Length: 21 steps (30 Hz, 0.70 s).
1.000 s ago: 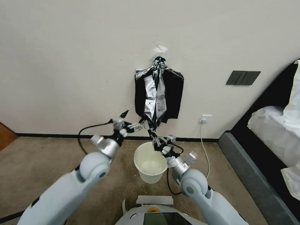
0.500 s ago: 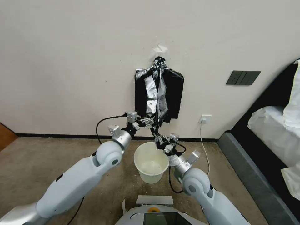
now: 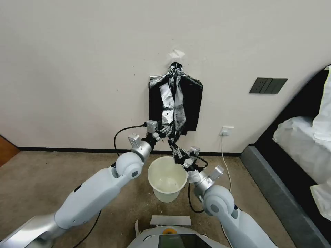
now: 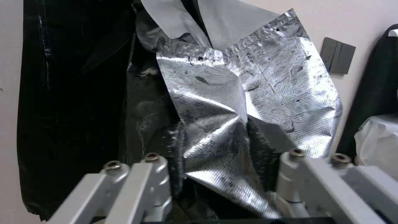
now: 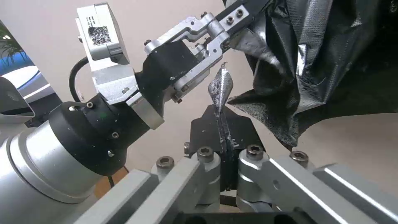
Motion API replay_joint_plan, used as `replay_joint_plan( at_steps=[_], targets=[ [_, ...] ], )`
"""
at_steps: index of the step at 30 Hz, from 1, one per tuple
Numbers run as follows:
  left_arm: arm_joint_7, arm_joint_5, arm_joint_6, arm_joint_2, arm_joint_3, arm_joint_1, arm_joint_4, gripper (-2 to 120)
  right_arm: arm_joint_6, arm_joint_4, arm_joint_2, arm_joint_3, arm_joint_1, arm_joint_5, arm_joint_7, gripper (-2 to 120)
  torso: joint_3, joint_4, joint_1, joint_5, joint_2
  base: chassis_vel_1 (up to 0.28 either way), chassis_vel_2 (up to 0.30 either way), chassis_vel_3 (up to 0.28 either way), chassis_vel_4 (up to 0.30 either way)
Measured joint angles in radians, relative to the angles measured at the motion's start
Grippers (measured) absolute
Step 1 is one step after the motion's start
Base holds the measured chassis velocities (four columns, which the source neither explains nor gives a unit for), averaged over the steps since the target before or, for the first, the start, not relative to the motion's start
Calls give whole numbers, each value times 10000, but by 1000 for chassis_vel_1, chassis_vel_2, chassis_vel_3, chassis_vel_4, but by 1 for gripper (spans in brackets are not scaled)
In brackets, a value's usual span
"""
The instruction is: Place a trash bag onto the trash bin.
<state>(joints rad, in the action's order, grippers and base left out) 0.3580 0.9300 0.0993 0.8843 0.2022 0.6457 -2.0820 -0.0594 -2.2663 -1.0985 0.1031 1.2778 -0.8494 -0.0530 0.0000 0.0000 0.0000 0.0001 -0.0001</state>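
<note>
White left arm rising from lower left of head view toward wall. Left pincer (image 3: 168,131) up at lower edge of hanging trash bag (image 3: 174,103), fingers closing, still partly open, crinkled silver-black film lying between them in left wrist view (image 4: 219,124), nothing clamped. Same left pincer seen from right wrist view (image 5: 232,21), tips pushed into bag folds (image 5: 315,62).

Black flat stack of bags (image 3: 191,103) hanging on wall behind trash bag, both from one point high up; torn white tape patch (image 3: 176,53) just above.

Centre, on brown floor (image 3: 51,179): cream trash bin (image 3: 167,179) upright, mouth open, right below bag's lower end, no bag on rim. Bag not touching bin.

Right pincer (image 3: 176,151) just above bin's far rim, reaching up and left, closed tight on thin twisted bottom tip of trash bag; right wrist view shows fingers (image 5: 207,174) pressed together with narrow strip of film pinched between, pointed tip of film sticking up past them. Both pincers near each other, left one higher.

Further right: white wall socket (image 3: 226,131) with cable dropping to floor, dark switch panel (image 3: 268,85) higher on wall, black bed frame (image 3: 296,113) with white bedding (image 3: 303,141) at right edge. Robot base (image 3: 169,237) at bottom centre.
</note>
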Motion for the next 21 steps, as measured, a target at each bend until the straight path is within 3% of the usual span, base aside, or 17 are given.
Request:
replay_joint_plan(
  at_steps=[7, 15, 20, 21],
  targets=[
    [30, 10, -4, -4, -40, -42, 25, 3, -14, -65, 29, 21, -3, -75, -46, 0, -1, 0, 0, -1, 0, 0, 0, 0, 0],
    [30, 26, -52, -246, -309, 38, -130, 0, -148, -268, 69, 293, 69, 53, -452, 0, -1, 0, 0, -1, 0, 0, 0, 0, 0],
    [19, 44, -63, -432, -467, 180, -287, 0, -832, -510, 114, 655, 158, 750, -1059, 10, -1, 0, 0, 0, 0, 0, 0, 0, 0],
    [18, 51, -65, -490, -520, 253, -361, 0, -1199, -568, 178, 792, 134, 1276, -1432, 18, -1, -1, 0, -1, 1, 0, 0, 0, 0]
  ],
)
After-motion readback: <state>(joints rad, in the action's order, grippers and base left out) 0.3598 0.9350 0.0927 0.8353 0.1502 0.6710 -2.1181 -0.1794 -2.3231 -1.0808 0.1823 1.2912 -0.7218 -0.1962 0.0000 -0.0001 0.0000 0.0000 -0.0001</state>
